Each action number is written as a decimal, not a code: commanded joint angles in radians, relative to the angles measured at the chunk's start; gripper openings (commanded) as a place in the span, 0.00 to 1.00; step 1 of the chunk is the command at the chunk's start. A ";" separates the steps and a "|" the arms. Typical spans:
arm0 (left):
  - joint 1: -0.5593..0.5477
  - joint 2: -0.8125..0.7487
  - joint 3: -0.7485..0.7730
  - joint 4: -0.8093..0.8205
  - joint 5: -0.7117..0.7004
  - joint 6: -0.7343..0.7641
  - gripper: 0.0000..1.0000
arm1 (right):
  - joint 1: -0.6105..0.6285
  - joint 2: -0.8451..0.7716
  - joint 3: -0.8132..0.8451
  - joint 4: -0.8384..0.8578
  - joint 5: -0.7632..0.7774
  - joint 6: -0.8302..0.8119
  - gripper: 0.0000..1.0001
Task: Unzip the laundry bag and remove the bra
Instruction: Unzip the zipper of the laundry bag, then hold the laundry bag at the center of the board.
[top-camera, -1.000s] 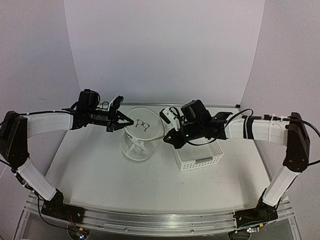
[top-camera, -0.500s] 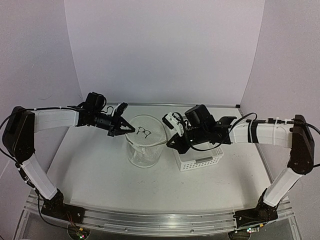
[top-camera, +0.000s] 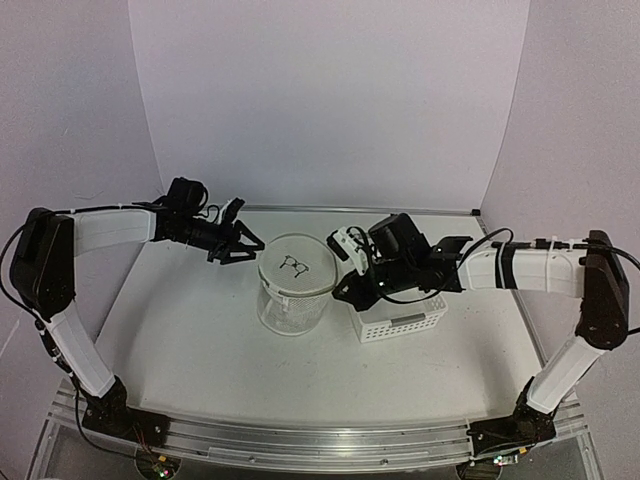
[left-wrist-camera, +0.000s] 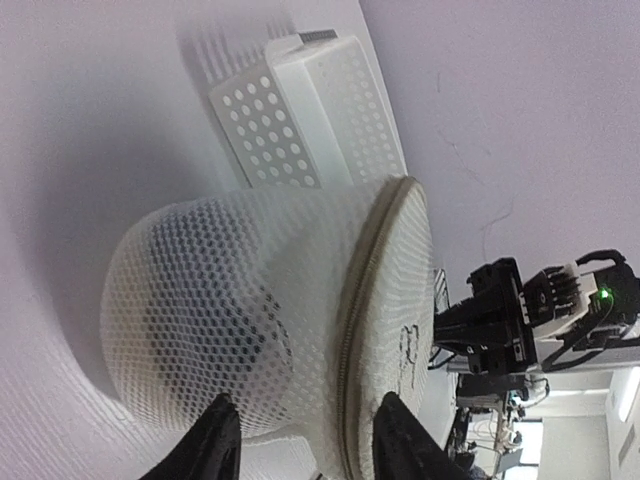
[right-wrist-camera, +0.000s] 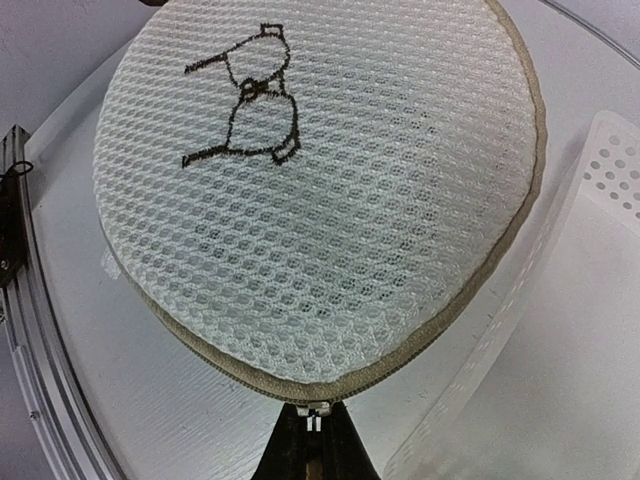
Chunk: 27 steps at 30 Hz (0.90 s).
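The laundry bag (top-camera: 293, 300) stands upright as a white mesh cylinder in the middle of the table, its round lid (top-camera: 295, 266) with the black mark on top. My left gripper (top-camera: 243, 251) is open just left of the bag's upper rim; in the left wrist view its fingers (left-wrist-camera: 215, 440) straddle the bag's wall (left-wrist-camera: 230, 290) and zipper seam (left-wrist-camera: 362, 330) without touching them. My right gripper (right-wrist-camera: 313, 428) is shut on the metal zipper pull (right-wrist-camera: 315, 409) at the lid's (right-wrist-camera: 320, 190) edge. The bra is hidden; only a dim dark shape shows through the mesh.
A white perforated plastic basket (top-camera: 402, 318) stands right of the bag, under my right arm, and shows in both wrist views (left-wrist-camera: 310, 120) (right-wrist-camera: 560, 330). White walls close the back and sides of the table.
My left gripper has opened and let go of the bag's rim, drawing back slightly left. The bag has sunk from its raised position. The right gripper stays shut on the zipper pull.
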<state>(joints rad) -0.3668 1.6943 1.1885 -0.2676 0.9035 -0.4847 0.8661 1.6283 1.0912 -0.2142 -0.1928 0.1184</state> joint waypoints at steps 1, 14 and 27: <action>0.043 -0.034 0.046 -0.054 -0.103 -0.009 0.52 | 0.024 0.004 0.064 0.019 0.016 0.077 0.00; 0.047 -0.188 -0.065 -0.097 -0.152 -0.087 0.72 | 0.088 0.141 0.212 0.048 0.036 0.243 0.00; 0.043 -0.343 -0.254 -0.060 -0.149 -0.234 0.76 | 0.089 0.271 0.325 0.096 0.072 0.388 0.00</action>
<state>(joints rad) -0.3164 1.4231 0.9657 -0.3676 0.7551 -0.6529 0.9527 1.8763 1.3430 -0.1890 -0.1455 0.4484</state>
